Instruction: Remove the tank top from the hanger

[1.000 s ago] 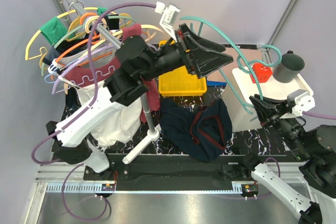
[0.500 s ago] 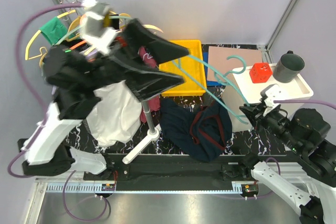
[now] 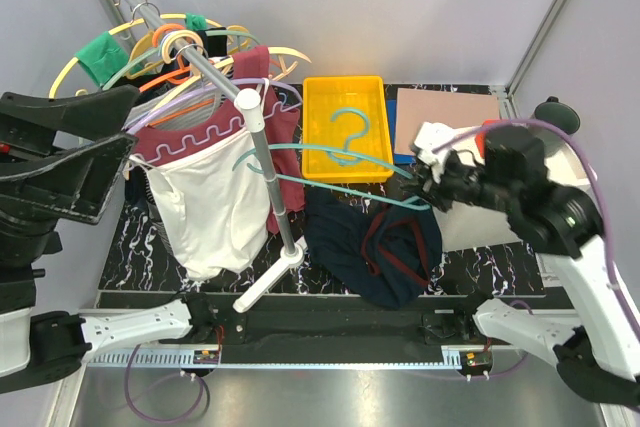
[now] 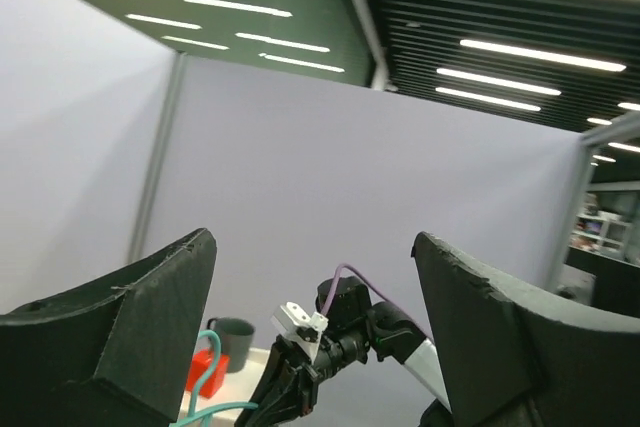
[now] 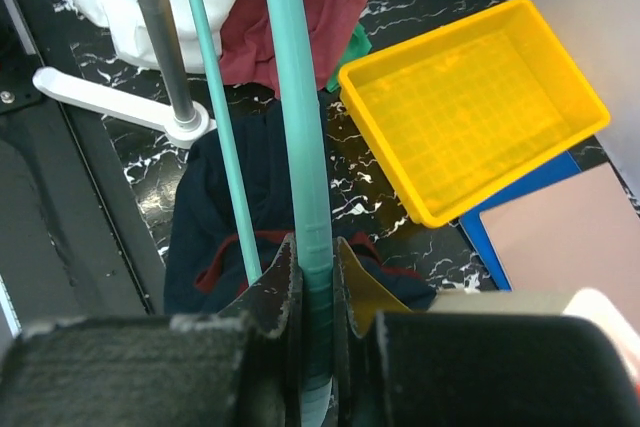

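Teal hanger (image 5: 298,147) aloft over crumpled tank top (image 3: 345,244)

the tank top (image 3: 375,247) lies on the table (image 3: 150,237) before the bin (image 3: 310,127), under the hanger (image 3: 320,150).

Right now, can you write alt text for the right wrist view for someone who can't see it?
The right claw is shut on an arm of the teal hanger, which runs up the frame, bare of cloth. Below it the navy tank top lies crumpled on the black table, an empty yellow bin to the right.
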`<state>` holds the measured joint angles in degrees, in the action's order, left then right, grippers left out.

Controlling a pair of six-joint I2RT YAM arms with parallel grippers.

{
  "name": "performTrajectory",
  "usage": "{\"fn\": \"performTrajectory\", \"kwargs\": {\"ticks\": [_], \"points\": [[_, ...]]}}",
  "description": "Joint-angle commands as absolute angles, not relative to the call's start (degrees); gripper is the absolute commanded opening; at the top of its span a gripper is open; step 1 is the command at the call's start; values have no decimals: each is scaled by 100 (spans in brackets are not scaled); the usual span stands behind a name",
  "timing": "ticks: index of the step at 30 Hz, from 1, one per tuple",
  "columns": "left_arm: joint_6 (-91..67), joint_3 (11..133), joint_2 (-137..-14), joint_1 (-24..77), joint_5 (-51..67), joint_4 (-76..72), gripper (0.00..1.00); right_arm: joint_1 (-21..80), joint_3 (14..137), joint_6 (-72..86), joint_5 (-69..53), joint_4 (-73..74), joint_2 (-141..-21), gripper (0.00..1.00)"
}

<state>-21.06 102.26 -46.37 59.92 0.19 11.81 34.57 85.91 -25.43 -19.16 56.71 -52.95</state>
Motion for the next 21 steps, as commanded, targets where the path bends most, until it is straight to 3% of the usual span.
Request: {"fn": "performTrajectory", "kwargs": {"ticks": [1, 5, 10, 21], "points": [[-1828, 10020, -4615, 6012, -940, 1819, 85, 3340, 8921, -3041, -2468, 5187, -6011, 0], [-1837, 9906, -4518, 6003, -1046, 1995, 84, 2699, 9175, -3024, -4090, 4914, -6564, 0], [-1924, 9713, -4395, 6003, -1291, 2214, 84, 2391, 9877, -3067, -5227, 4930, -7461, 0], [-2241, 9159, -3938, 6003, -2293, 2373, 84, 2373, 11873, -3419, -6398, 5993, -9210, 0]]}}
